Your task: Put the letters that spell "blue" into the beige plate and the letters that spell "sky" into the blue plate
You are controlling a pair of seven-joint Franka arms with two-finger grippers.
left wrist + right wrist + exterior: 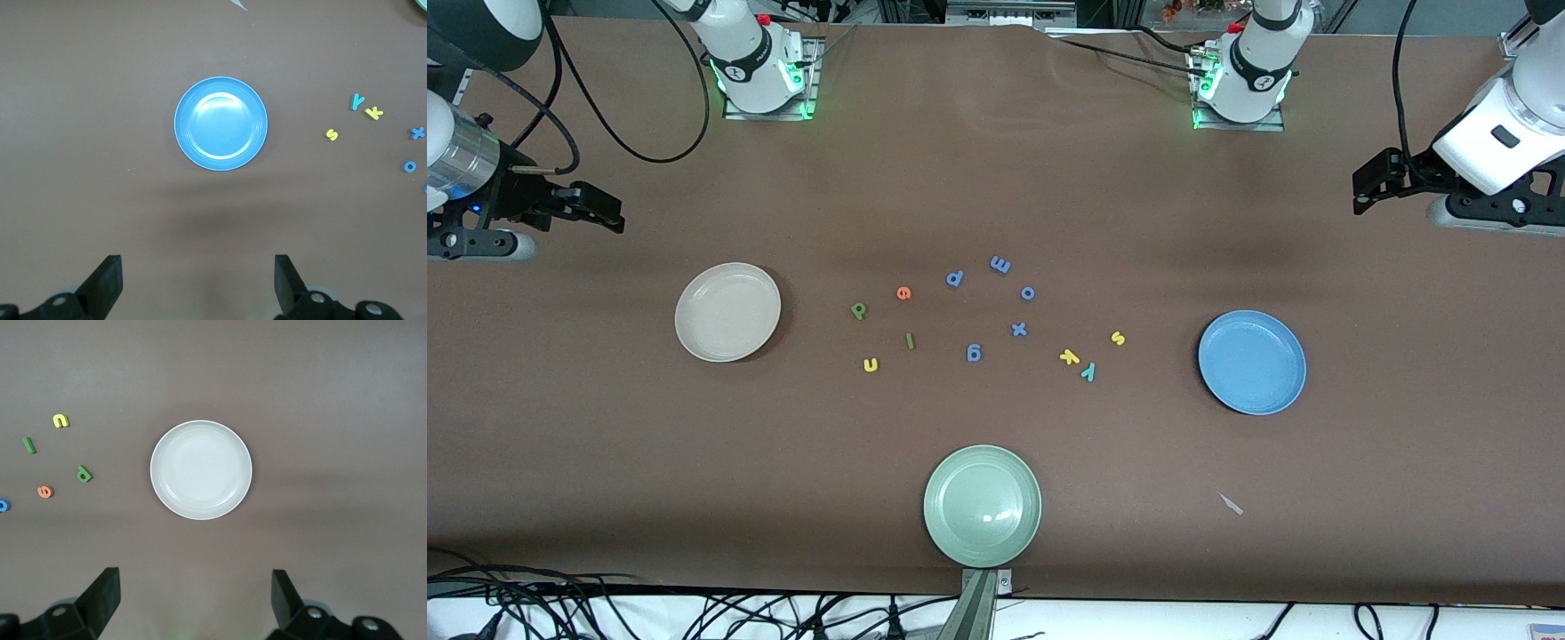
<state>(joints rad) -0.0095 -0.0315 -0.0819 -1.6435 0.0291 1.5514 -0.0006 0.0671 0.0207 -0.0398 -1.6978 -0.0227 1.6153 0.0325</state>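
Note:
The beige plate lies empty toward the right arm's end, the blue plate empty toward the left arm's end. Between them lie the green b, orange e, olive l and yellow u nearer the beige plate. The yellow s, yellow k and teal y lie nearer the blue plate. My right gripper hangs open over bare table at its own end. My left gripper does likewise at the other end.
Several blue letters lie scattered among the others at mid-table. A pale green plate sits near the front edge. A small scrap lies on the table nearer the camera than the blue plate.

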